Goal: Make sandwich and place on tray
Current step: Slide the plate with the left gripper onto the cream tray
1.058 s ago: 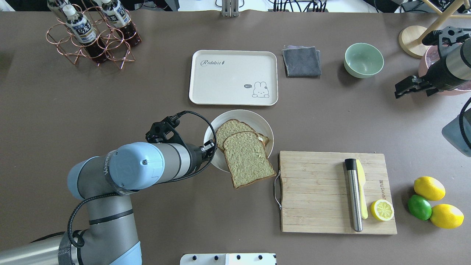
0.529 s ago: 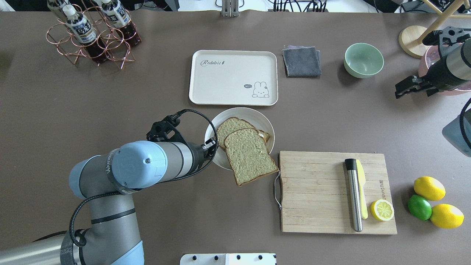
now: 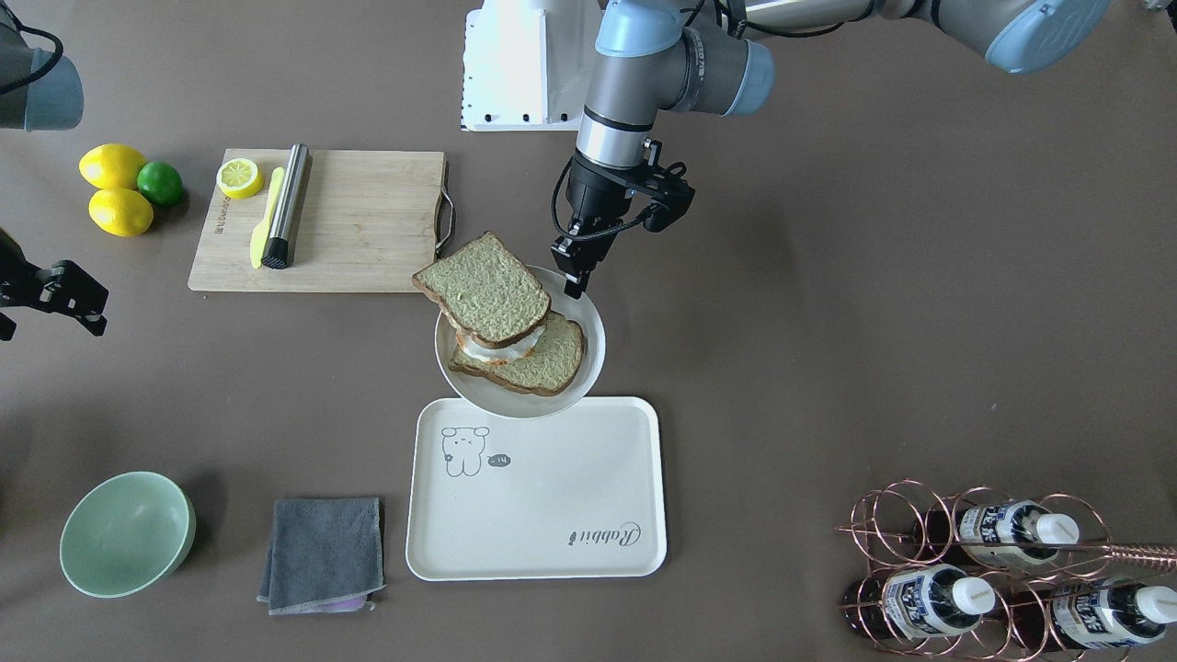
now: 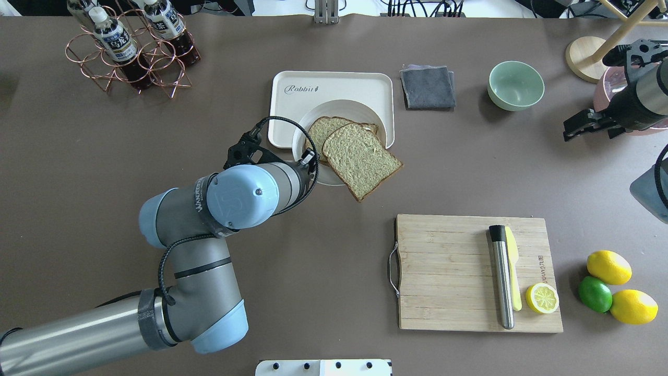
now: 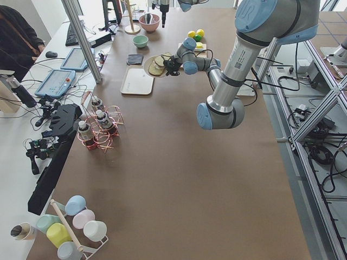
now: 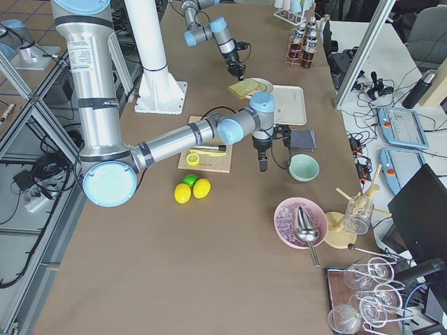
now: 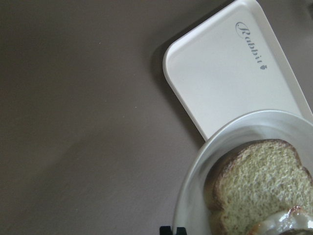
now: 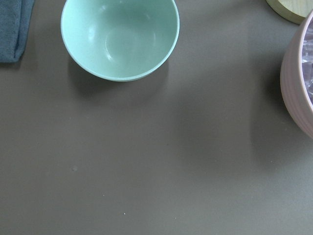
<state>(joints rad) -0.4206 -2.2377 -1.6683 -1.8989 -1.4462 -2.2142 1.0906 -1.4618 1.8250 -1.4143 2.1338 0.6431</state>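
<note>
Front-facing view: the left hand (image 3: 572, 279) is clenched on the rim of a round white plate (image 3: 515, 406), at the edge nearest the robot. The sandwich (image 3: 501, 317) lies on that plate, straight ahead of the fingers. White egg shows between the slices, and the top slice sits askew, jutting past the rim toward the cutting board (image 3: 359, 221). The tray (image 3: 552, 496) lies just beyond the plate, on the side away from the robot. The plate's far edge overlaps the tray's near rim.

Overhead view: plate and sandwich appear over the tray's near half. The tray's long axis runs side to side across the robot's front. The right hand (image 4: 576, 124) hangs well apart over the table (image 4: 104, 172) near a green bowl (image 4: 515, 85). It is released. The left arm is by far the nearer.

Side views: plate and sandwich show small beside the tray — nothing more can be made out.

Left wrist view: the plate's rim crosses the tray's long near side. The load probably needs carrying further forward before lowering.

Right wrist view: only the bowl, a cloth, a pink bowl of ice, a wooden base and bare table.
</note>
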